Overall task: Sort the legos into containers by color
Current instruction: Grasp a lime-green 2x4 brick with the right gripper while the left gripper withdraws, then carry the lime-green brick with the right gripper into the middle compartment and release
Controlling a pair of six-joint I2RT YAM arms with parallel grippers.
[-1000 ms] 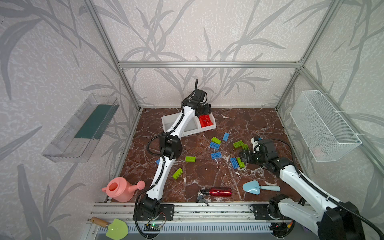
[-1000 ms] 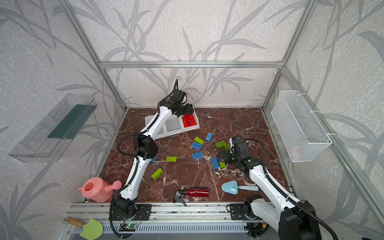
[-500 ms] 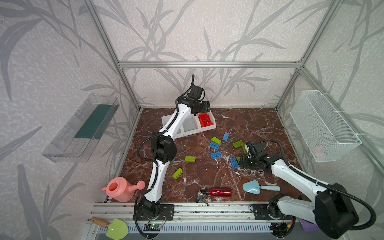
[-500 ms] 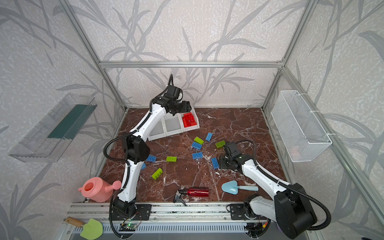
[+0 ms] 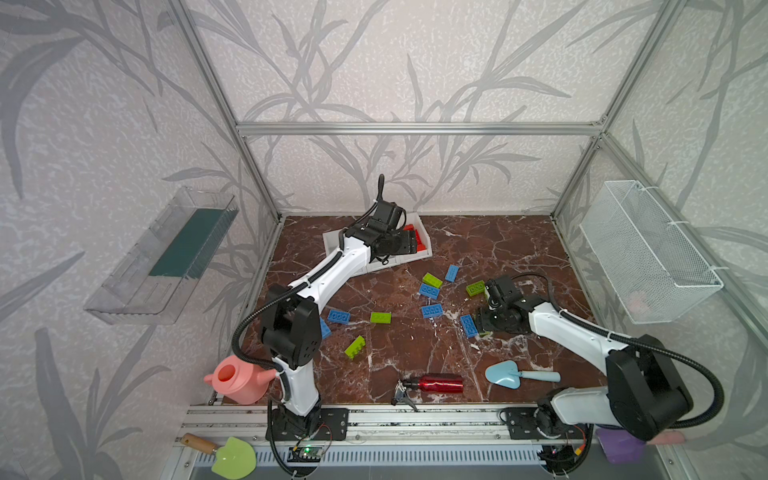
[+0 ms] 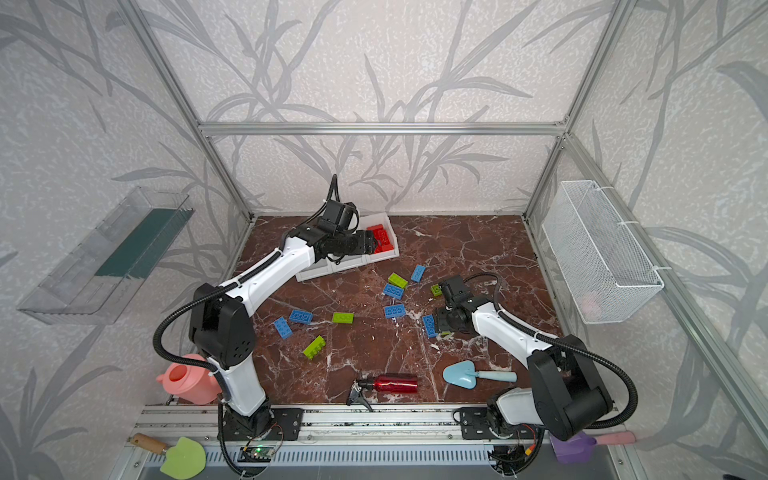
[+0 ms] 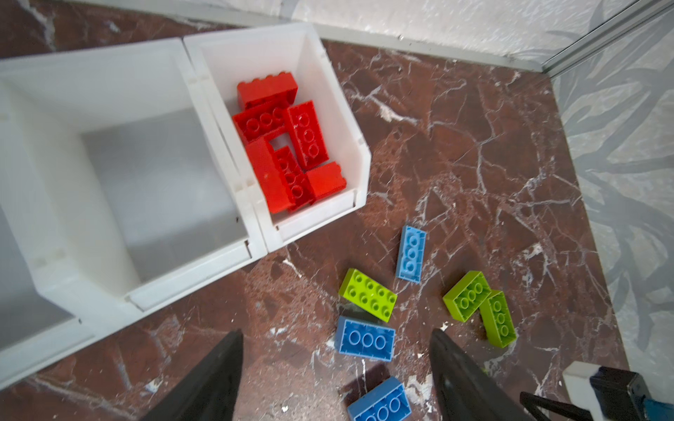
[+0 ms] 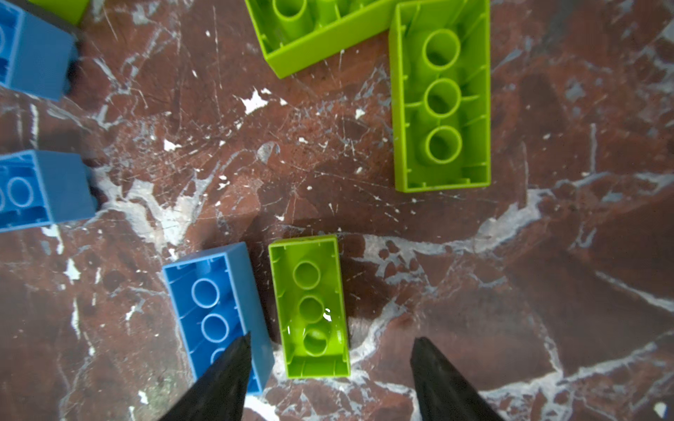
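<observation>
Three joined containers (image 7: 255, 36) back-left; red legos (image 7: 291, 145) heaped in the end bin, clear in left wrist view, half behind the left arm (image 6: 270, 274) in top views. Left gripper (image 7: 335, 332) above the bins, fingers wide, nothing held. Blue legos (image 5: 429, 291) and green legos (image 5: 380, 318) scattered mid-floor. Right gripper (image 8: 332, 337) low, fingers apart astride upturned green brick (image 8: 310, 306), barely seen from top.

Right hand (image 8: 332, 339): fingers apart, nothing gripped. Green brick (image 8: 310, 306) between them, hollow side up on bench (image 8: 547, 255). Blue brick (image 8: 211, 310) just beside it, partly behind one fingertip (image 8: 226, 379). Second green brick (image 8: 441, 98) and third green brick (image 8: 321, 36) touch, farther off.
</observation>
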